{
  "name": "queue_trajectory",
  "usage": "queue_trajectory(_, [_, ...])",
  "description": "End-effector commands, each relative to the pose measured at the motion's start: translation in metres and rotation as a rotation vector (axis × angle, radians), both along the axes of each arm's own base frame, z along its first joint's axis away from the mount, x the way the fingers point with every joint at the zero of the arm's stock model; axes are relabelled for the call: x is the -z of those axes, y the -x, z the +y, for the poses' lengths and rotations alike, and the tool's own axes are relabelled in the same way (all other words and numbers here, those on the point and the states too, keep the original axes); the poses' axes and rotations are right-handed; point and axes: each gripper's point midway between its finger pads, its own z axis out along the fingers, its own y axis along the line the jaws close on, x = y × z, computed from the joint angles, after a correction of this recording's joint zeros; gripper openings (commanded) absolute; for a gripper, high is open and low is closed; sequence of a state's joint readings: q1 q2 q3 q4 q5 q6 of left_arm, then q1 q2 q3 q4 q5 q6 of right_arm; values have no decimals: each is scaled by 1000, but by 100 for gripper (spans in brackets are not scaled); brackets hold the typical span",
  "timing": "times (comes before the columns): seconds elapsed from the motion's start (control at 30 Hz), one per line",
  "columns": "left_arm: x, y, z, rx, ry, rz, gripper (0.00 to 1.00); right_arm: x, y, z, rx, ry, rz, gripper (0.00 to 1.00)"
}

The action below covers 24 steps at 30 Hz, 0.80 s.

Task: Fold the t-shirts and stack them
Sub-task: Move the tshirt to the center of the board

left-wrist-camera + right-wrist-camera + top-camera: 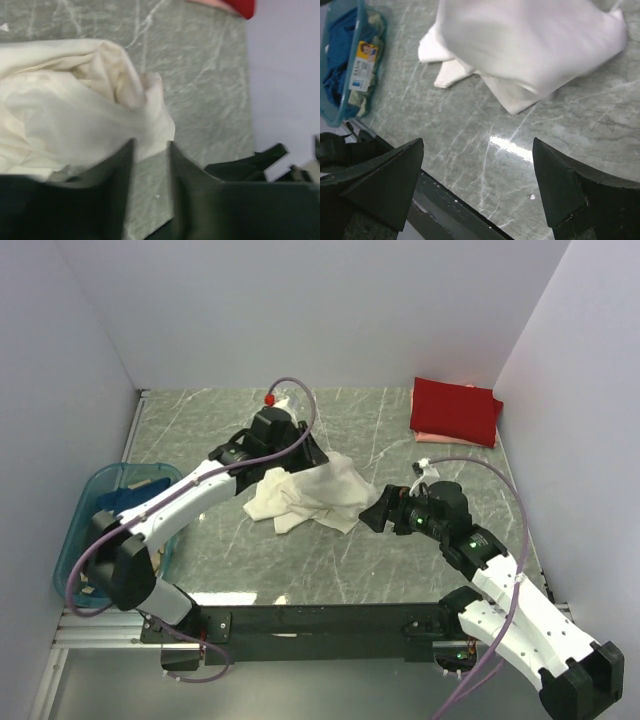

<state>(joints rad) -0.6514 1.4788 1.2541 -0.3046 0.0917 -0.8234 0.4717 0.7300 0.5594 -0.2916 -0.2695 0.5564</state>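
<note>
Heap mid-frame in the overhead view: cream-white t-shirt (305, 498) lies crumpled and unfolded on the bench (380, 425), long axis roughly left to right with its right end tipped a little up-frame. Red t-shirt (455, 408) sits folded on top of pale pink t-shirt (432, 437) at upper right, well apart from the heap. Teal basket (100, 472) at far left holds dark blue t-shirt (337, 55) plus other cloth, hard to sort out.

Left gripper (151, 147) is at the heap's upper-left edge. Its fingers stand part-way apart with bare bench showing through the gap; the cloth edge is right at the tips but no fold looks pinched. Right gripper (477, 145) is spread wide and holds nothing. It sits just beside the heap's lower-right corner, apart from it; in its wrist view the shirt fills the top of the frame, ahead of the fingers.

Key relation: the shirt lies left of the right gripper and below-right of the left gripper, so the two bracket it along its long axis. Left arm is the nearer. Judgement: the next move is likely a grab at each end to spread it flat, and the folds are too bunched to pick out a hem or sleeve.
</note>
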Motion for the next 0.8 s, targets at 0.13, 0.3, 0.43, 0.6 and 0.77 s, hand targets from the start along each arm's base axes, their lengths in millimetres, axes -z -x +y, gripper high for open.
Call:
queue_trajectory(0.13, [-27,-20,33,-186,-70,-92,61,22,-16,-3,86,3,27,91])
queue_trajectory(0.3, [2,-3,84,-380,-172,-14,55,45,-21,1,90,15,80,80])
queue_trajectory(0.43, [58,32,114,-429,-217,77,51,59,-21,6,82,3,111,77])
queue_trajectory(0.6, [94,61,118,-410,-144,134,48,77,-16,20,49,-2,156,71])
queue_trajectory(0.77, [139,82,114,-369,-152,224,45,91,-13,31,53,-3,188,70])
